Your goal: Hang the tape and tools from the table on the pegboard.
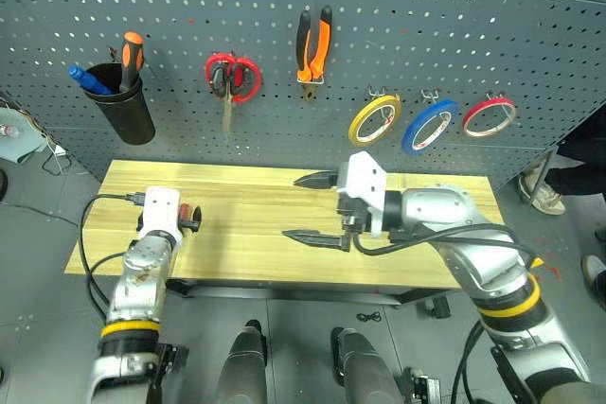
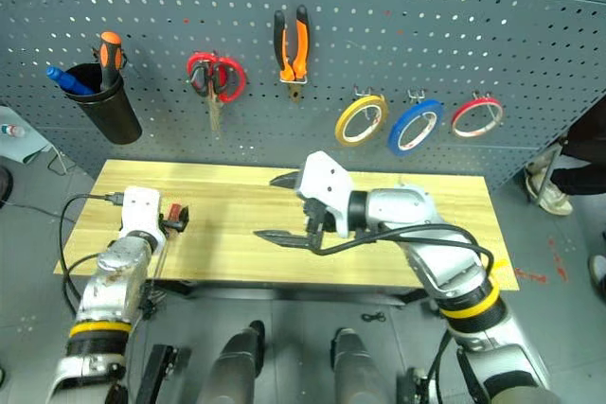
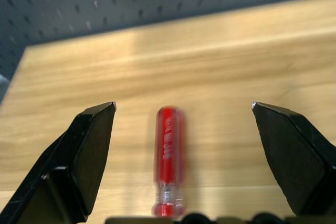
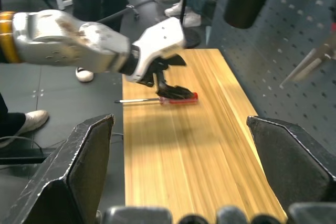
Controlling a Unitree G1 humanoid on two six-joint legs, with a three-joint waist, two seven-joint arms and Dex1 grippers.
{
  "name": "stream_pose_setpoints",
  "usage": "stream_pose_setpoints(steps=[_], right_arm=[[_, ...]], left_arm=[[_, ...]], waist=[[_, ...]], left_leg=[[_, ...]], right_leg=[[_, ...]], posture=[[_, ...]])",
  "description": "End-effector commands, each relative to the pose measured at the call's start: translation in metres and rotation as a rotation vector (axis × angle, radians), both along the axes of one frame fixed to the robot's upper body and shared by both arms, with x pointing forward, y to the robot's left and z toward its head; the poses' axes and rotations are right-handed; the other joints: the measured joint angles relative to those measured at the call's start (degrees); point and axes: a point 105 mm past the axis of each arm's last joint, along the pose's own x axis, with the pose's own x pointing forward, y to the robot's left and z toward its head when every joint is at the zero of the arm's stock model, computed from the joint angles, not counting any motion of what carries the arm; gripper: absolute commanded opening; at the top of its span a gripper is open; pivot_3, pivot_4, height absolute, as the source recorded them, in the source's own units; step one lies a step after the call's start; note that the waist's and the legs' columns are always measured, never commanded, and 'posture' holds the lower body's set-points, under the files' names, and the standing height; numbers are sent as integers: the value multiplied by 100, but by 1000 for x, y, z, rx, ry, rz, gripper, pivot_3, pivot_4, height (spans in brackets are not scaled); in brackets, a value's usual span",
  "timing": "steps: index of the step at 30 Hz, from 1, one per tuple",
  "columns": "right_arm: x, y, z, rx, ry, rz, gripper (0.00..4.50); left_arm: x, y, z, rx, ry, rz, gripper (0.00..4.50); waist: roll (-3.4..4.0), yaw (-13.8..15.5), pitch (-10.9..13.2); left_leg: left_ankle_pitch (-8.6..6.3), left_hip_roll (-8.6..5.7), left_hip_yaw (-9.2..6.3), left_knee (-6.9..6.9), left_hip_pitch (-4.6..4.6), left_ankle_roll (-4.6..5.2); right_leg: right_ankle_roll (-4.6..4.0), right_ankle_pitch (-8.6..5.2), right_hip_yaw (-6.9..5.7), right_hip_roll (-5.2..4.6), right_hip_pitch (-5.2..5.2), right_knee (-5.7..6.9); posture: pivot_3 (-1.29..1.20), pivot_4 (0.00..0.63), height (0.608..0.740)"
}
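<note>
As seen near to far, notes follow.
Left tool [image 3: 184,129]: released, fingers wide either side of the red-handled screwdriver [image 3: 169,158], which lies on the table [image 1: 246,210] near its left end; looks lined up for a grasp.
Right tool [image 1: 312,207]: released, empty, hovering mid-table, pointing left.
Pegboard [image 1: 473,35]: pliers [image 1: 314,43], blue tape [image 1: 429,127] already hung.
In the way: black cup [image 1: 128,101], red scissors [image 1: 232,78], yellow ring [image 1: 374,120], red ring [image 1: 489,115] take hooks.

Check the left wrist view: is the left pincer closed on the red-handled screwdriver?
No, the left pincer is open and the red-handled screwdriver lies on the table between its fingers.
</note>
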Motion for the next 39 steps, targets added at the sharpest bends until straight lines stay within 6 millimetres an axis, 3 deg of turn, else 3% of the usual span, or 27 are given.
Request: stream_pose_setpoints(steps=[1, 9, 16, 19, 25, 32, 39], right_arm=[[-7, 9, 13, -12, -59, 26, 4500], [-5, 14, 23, -25, -87, 37, 4500], [-2, 10, 25, -20, -60, 18, 4500], [0, 10, 27, -11, -50, 11, 4500], [5, 9, 27, -4, -50, -3, 4500], [12, -3, 38, 78, -46, -44, 4500], [13, -22, 88, 378, -50, -42, 4500]], left_arm=[[7, 19, 5, -31, 27, 27, 4433], [18, 19, -16, -123, 160, -11, 4433], [11, 12, -36, -136, 264, -47, 4433], [7, 13, -41, -150, 285, -28, 3619], [7, 11, -36, -156, 266, -26, 814], [4, -13, 1, -90, 119, -145, 701], [-27, -53, 103, 20, -318, -204, 701]], waist=[[-1, 9, 0], [-10, 20, 43], [-12, 18, 179], [-9, 18, 206], [-7, 0, 221], [-12, 0, 233], [-13, 110, 230]], left_leg=[[0, 1, -1, -1, -1, 0], [0, 2, 0, -11, -3, 0], [0, 3, 0, -10, -2, 0], [0, 3, -1, -11, -3, 0], [0, 3, -1, -12, -3, 0], [0, 3, -1, -17, -6, 0], [-1, 4, -1, -32, -10, -1]], right_leg=[[0, 0, 0, 0, -1, -1], [-1, -12, -1, 1, -7, 3], [-4, -13, 0, 0, -8, 7], [-5, -14, 0, 0, -11, 11], [-3, -17, 1, 0, -12, 10], [-4, -16, 0, -2, -12, 5], [-12, -11, -2, -3, -15, -6]], posture=[[80, 271, 740], [62, 332, 740], [58, 374, 740], [59, 384, 740], [67, 373, 740], [96, 329, 740], [169, 268, 740]])
